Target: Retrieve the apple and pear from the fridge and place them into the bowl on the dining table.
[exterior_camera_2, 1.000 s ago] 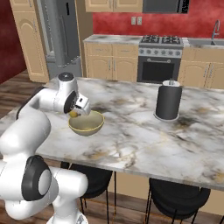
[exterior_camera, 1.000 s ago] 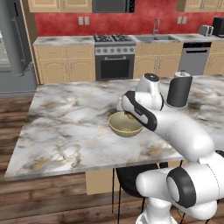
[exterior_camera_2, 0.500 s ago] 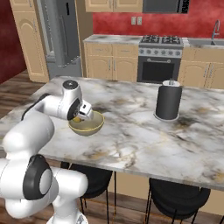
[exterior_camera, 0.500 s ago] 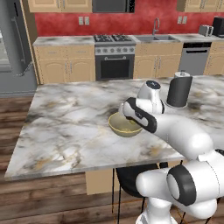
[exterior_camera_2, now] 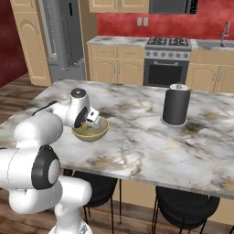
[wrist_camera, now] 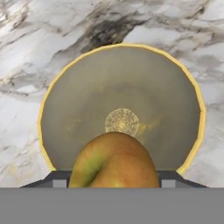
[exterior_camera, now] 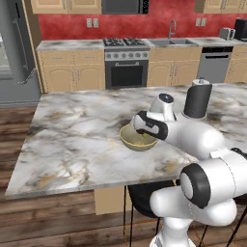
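Observation:
The olive-tan bowl stands on the marble dining table, near its front edge. My gripper hangs just above the bowl, pointing down into it. It is shut on a yellow-red fruit with a green dimple, which looks like the apple. The apple sits over the near side of the bowl, and the bowl's floor beyond it is bare. The pear is out of view. The grey fridge stands against the far wall, its door closed.
A black cylindrical canister stands on the table to the right of the bowl. Dark stools sit under the table's near edge. Stove and tan cabinets line the back wall.
The hand has come down and tilted over the bowl, still holding the fruit. The bowl and canister have not moved.

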